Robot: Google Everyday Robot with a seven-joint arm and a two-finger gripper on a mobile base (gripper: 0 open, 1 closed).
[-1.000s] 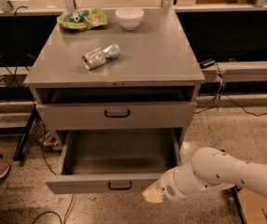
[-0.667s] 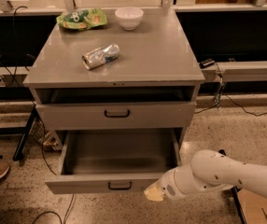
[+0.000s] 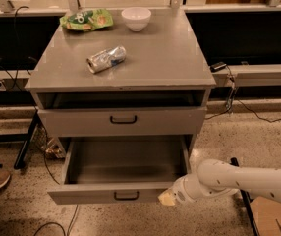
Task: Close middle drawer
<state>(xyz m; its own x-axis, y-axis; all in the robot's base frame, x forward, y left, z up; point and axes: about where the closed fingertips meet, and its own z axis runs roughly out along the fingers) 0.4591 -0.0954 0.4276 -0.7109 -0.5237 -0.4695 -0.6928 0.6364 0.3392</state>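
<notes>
The middle drawer (image 3: 106, 192) is a wide grey drawer with a small black bar handle (image 3: 126, 195). It is pulled far out of the grey cabinet (image 3: 130, 58), and its inside is empty. My gripper (image 3: 167, 197), at the end of the white arm (image 3: 238, 178), is low at the right end of the drawer's front, at or against its front right corner. The arm reaches in from the right.
The top drawer (image 3: 123, 121) stands slightly ajar above. On the cabinet top lie a crushed can (image 3: 106, 59), a green chip bag (image 3: 86, 19) and a white bowl (image 3: 136, 17). Cables and a black stand leg (image 3: 25, 141) are on the floor at the left. A cardboard box (image 3: 268, 215) is at the bottom right.
</notes>
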